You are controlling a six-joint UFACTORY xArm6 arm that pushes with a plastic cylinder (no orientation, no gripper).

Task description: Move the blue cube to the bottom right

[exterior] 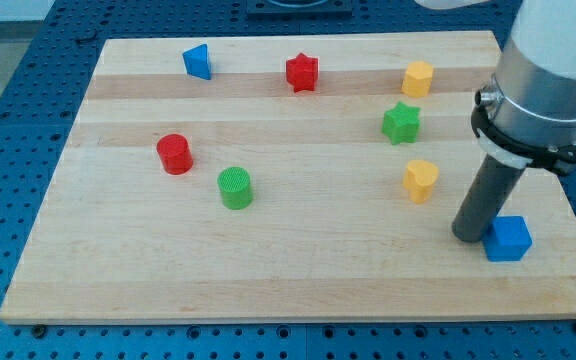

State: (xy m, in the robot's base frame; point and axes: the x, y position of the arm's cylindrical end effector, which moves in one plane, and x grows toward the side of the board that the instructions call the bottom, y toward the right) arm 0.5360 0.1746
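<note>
- Wooden board [298,290] lies on a blue perforated table [8,90]; pale planks run across the view from left to right.
- Blue cube [508,239] sits at the view's bottom right part of the board, close to the right edge and a little above the bottom edge.
- My tip [468,236] rests on the board just to the view's left of the blue cube, touching it or all but touching; the exact contact is hard to make out.
- The rod is dark, cylindrical and upright, hanging from a grey and white arm body [553,70] with a black collar at the view's upper right.
- No fingers on this rig: the arm ends in the plain rod, so nothing is apart, together or clamped.
- Yellow block [421,180], lower of two, stands above and to the view's left of my tip, apart from it.
- Green star [401,122] lies above that yellow block, near it but not touching.
- Second yellow block [417,78] is near the view's top, right of centre.
- Red star [302,72] is at top centre.
- Blue block [198,62], wedge-like, is at the top left.
- Red cylinder [174,154] stands at mid left.
- Green cylinder [235,188] is just below and to the right of the red cylinder, apart from it.
</note>
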